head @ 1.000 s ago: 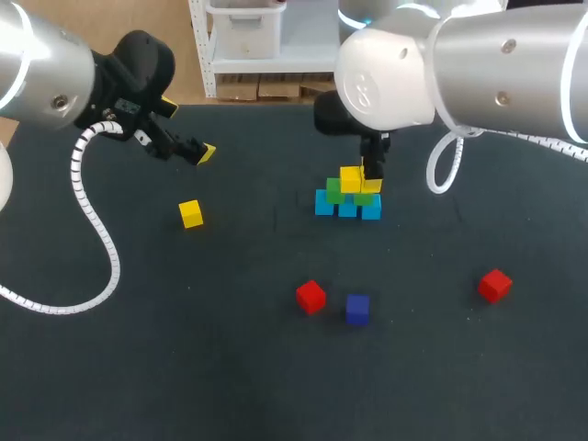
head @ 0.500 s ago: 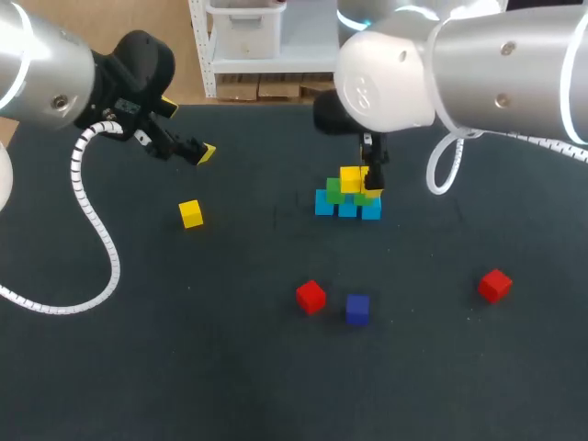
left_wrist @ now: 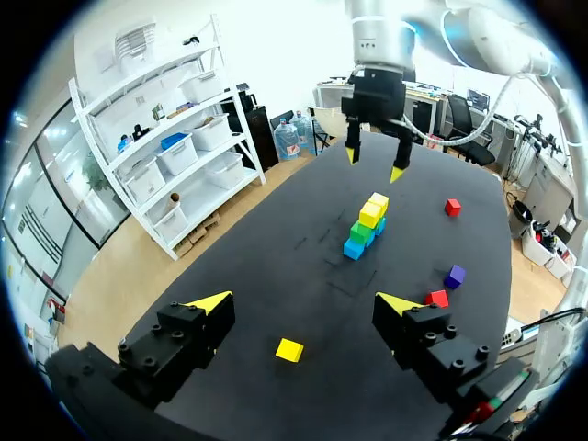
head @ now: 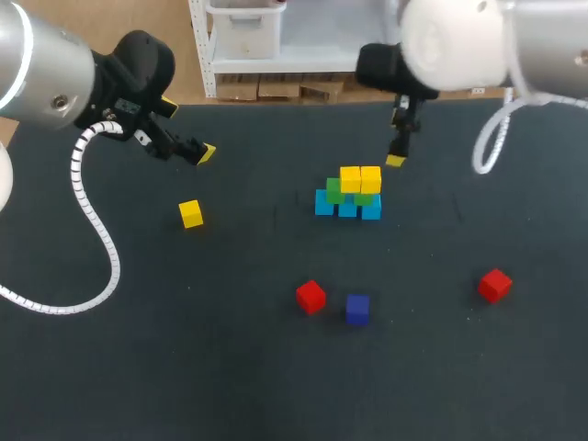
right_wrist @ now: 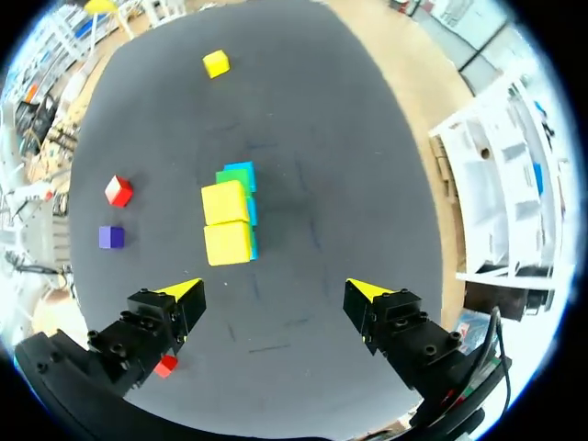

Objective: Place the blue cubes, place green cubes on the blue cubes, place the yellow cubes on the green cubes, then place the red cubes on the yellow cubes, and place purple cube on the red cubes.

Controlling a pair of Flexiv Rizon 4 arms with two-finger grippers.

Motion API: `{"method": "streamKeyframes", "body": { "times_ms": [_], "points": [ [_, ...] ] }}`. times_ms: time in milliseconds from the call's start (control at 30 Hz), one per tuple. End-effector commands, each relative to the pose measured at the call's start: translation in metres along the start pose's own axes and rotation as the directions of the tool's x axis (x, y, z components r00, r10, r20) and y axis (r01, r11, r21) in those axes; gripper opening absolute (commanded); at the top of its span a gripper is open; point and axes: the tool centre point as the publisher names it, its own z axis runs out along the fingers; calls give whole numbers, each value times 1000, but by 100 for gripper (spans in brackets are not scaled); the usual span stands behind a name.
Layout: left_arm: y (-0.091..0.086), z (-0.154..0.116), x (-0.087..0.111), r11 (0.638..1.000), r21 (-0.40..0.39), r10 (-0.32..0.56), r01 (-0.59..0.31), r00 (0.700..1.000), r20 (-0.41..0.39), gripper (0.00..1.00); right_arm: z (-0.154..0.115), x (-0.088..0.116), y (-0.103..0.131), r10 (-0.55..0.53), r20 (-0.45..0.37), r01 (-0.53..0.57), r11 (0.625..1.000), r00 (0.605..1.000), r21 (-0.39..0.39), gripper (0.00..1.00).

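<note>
- Drew the right gripper (right_wrist: 274,292) up and away from the stack (head: 347,195), toward the upper middle of the frame; spread wide, holding nothing.
- Left the second yellow cube (head: 371,178) resting on the green cubes (head: 335,191), touching the first yellow cube (head: 350,179); half a second before, had the gripper down at that very cube.
- Kept the left gripper (left_wrist: 304,303) parked at upper left, opened wide and empty, unmoved through the last second.
- Found the blue cubes (head: 324,203) in a row of three at the base, just right of centre, with two green above and two yellow on top.
- Noted a spare yellow cube (head: 190,213) left of centre, well apart from the stack.
- Judged the yellow layer finished and red due next: one red cube (head: 310,296) at lower middle, near the purple cube (head: 357,309), and the other red cube (head: 494,285) at lower right.
</note>
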Motion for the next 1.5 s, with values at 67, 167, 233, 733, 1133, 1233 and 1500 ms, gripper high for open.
{"method": "streamKeyframes", "body": {
  "times_ms": [67, 167, 233, 733, 1133, 1233, 1500],
  "points": [
    [1, -1, 1, 1000, 4, 2, -2, 1000, 5, 100, -19, 28, 11, 48, 199, -66, 994, 979, 85, 100],
    [1, -1, 1, 1000, 4, 2, -2, 1000, 5, 100, -27, 34, 12, 76, 239, -103, 989, 968, 102, 100],
    [1, -1, 1, 1000, 4, 2, -2, 1000, 5, 100, -30, 38, 15, 87, 257, -120, 986, 962, 116, 100],
    [1, -1, 1, 1000, 4, 2, -2, 1000, 5, 100, -58, 82, 25, 207, 393, -313, 921, 896, 231, 100],
    [1, -1, 1, 1000, 4, 2, -2, 1000, 5, 100, -78, 112, 19, 200, 483, -365, 890, 853, 275, 100],
    [1, -1, 1, 1000, 4, 2, -2, 1000, 5, 100, -83, 119, 15, 189, 500, -360, 892, 845, 272, 100],
    [1, -1, 1, 1000, 4, 2, -2, 1000, 5, 100, -89, 131, 4, 150, 511, -316, 913, 846, 256, 100]
  ]
}}
